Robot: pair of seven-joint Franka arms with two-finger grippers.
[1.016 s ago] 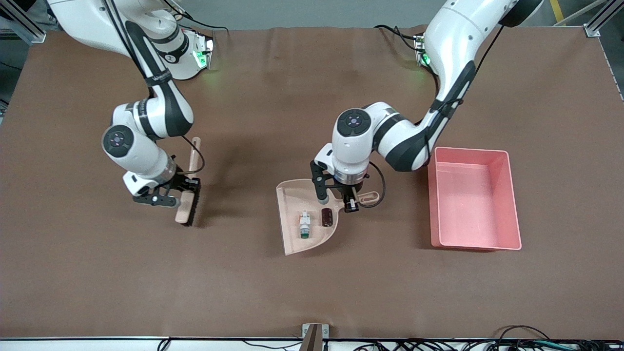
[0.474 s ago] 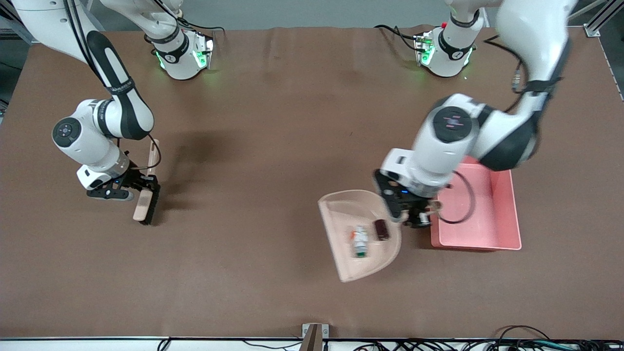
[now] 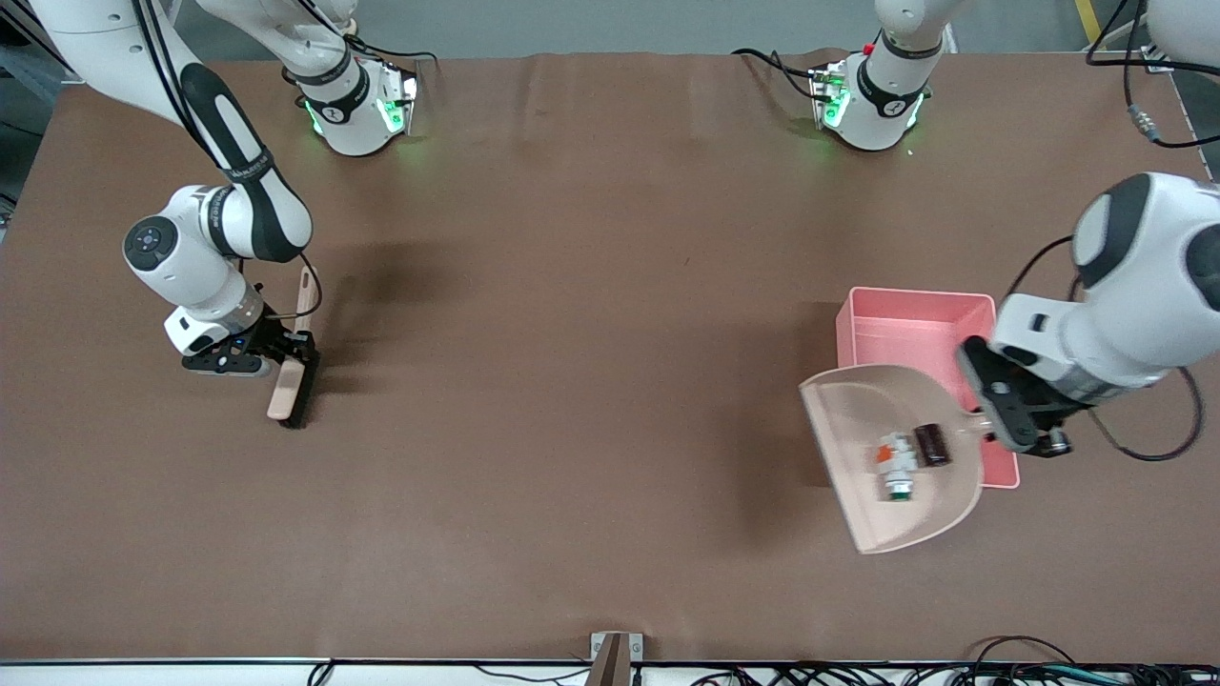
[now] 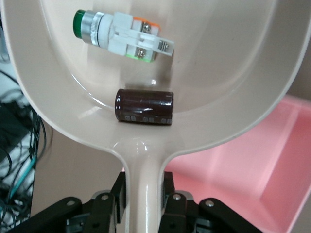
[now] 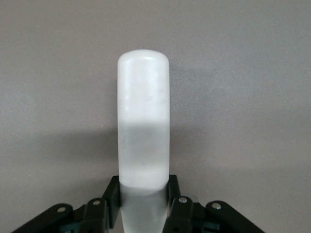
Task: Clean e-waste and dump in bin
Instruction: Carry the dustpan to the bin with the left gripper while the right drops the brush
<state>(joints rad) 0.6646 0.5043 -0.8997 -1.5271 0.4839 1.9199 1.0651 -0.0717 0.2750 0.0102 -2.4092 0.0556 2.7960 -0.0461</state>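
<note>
E-waste carried in a dustpan above the bin's corner.

The white-and-green component (image 3: 896, 465) and the small dark-brown cylinder are seen lying side by side, close together, in the beige dustpan (image 3: 858, 419), which is held in the air over the bin (image 3: 910, 319) at the bin's corner nearest the front camera. The bin is set toward the left arm's end of the table. The dustpan's handle is pinched by the left gripper (image 3: 1018, 427). Toward the right arm's end of the table, the brush (image 3: 291, 376) is clamped in the right gripper (image 3: 255, 354), bristles down at the tabletop (image 3: 572, 381).
</note>
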